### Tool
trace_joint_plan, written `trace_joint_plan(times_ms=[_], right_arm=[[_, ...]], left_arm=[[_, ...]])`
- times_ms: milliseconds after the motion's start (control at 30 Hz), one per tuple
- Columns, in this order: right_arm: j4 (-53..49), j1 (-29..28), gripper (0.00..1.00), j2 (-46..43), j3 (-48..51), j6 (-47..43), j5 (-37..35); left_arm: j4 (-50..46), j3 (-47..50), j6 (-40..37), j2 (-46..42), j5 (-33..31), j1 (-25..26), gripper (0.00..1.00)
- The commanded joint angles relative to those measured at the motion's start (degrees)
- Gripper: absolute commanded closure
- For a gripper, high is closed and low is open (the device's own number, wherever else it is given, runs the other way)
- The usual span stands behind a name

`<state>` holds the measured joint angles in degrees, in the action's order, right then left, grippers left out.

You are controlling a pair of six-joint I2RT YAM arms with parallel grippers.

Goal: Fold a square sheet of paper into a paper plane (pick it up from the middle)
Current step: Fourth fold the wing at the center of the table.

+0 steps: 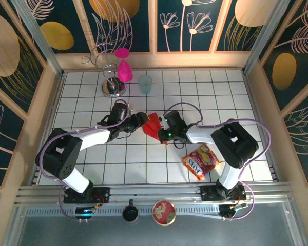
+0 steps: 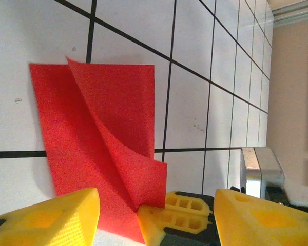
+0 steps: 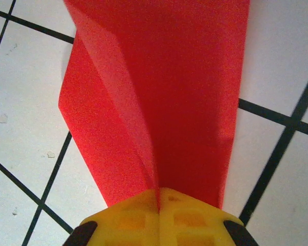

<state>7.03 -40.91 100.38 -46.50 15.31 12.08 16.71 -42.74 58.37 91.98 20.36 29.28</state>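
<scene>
Red paper sheet (image 3: pixel 159 92), part-folded, is pinched by the right pincer (image 3: pixel 159 196); left pincer (image 2: pixel 156 200) spread.

Overhead rear view; both wrist cameras close on red paper (image 2: pixel 102 128)

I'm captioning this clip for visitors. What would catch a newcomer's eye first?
The bright red paper, partly folded, at the middle of the tiled table, the right gripper shut on one end and the left gripper open at its other side. Then the pink goblet upside down at the far left, and the snack packet at the near right.
</scene>
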Motion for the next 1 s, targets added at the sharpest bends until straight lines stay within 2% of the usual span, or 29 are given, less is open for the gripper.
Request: trace_joint_plan(times_ms=[0,267,700,967], right_arm=[[-1.60,-0.03,0.98,1.90,-1.57,-0.57,3.39],[2.68,2.60,0.97,2.05,0.67,1.81,11.03],[15.91,9.24,0.97,4.91,4.97,8.63,30.63],[19.84,11.81,0.98,7.46,5.58,12.06,35.86]], left_arm=[[1.82,1.04,0.74,0.82,0.38,0.08,0.40],[2.52,1.08,0.92,1.24,1.21,0.08,0.40],[4.48,0.01,1.24,4.11,3.53,0.78,0.43],[5.00,-1.27,1.40,5.89,4.77,1.46,0.45]])
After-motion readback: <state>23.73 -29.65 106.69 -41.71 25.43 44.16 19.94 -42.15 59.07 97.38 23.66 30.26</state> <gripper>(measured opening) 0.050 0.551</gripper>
